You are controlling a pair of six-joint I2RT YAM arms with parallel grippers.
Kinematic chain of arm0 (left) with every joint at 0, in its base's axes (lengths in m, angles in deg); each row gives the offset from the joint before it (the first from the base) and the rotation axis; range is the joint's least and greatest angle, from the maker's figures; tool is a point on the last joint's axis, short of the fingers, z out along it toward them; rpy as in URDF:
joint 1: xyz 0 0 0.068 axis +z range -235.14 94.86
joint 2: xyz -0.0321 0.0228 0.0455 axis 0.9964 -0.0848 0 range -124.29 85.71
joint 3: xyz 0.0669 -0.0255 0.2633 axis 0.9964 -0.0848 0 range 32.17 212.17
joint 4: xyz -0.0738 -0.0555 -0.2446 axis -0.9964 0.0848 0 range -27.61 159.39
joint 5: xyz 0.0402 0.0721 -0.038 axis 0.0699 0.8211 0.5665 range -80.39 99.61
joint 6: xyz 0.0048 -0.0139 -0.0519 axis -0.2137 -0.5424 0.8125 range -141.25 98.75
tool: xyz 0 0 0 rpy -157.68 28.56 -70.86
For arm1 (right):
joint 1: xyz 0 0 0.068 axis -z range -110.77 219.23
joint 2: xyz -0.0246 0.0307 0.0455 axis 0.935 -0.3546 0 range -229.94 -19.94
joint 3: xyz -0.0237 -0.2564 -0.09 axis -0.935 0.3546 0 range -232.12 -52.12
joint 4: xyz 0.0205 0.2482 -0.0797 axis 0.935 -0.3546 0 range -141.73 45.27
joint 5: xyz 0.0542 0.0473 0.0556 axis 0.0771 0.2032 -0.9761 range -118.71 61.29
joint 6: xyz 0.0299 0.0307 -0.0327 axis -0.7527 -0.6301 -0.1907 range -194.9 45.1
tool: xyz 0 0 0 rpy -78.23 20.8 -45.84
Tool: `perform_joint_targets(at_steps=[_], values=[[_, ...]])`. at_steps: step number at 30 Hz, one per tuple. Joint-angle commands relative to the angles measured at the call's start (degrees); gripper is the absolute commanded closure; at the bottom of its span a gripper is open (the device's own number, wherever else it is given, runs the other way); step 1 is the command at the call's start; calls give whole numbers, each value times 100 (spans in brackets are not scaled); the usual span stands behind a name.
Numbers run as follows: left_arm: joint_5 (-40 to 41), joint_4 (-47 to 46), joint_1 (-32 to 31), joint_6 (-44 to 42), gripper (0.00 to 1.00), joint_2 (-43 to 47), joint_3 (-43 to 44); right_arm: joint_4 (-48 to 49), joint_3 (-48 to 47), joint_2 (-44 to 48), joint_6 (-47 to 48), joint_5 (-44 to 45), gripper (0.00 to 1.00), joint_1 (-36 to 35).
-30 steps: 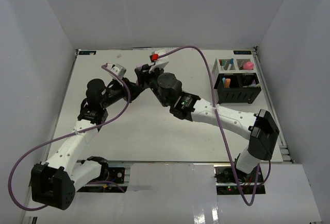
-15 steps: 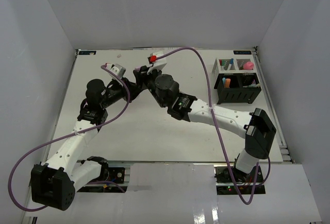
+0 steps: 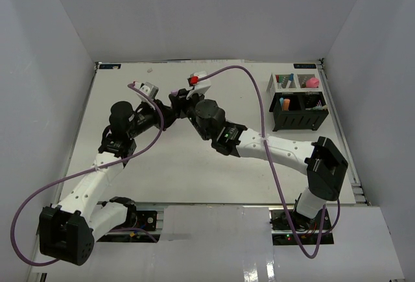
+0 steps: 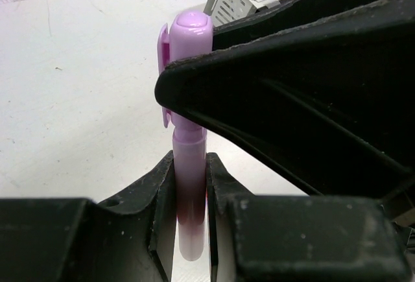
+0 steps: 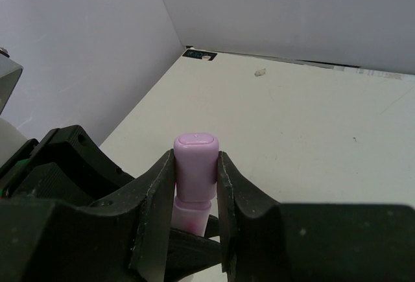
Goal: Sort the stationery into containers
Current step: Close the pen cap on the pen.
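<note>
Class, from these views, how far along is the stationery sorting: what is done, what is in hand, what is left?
Done: several items already stand in the organizer. In hand: a purple marker, clamped by both the left gripper and the right gripper, apparently mid-handover. Left: getting that marker into a compartment. I see no other loose stationery.

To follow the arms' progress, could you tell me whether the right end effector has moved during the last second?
Yes: the right end effector shifted slightly down in the top view.

White table, white walls around; black label at far-left corner; small pale scrap near it
</note>
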Motion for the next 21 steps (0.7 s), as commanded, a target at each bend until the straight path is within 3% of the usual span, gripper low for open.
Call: perform_joint_targets(at_steps=[1,13,21], values=[[129,-326,-16,101,89,223,-8,197,126,214,-180,43,92,-66],[199,-643,-16,233,89,355,-158,373,477,153,-567,-71,92,-276],[313,-739,11,233,90,504,-149,-329,557,135,-550,-343,92,-408]])
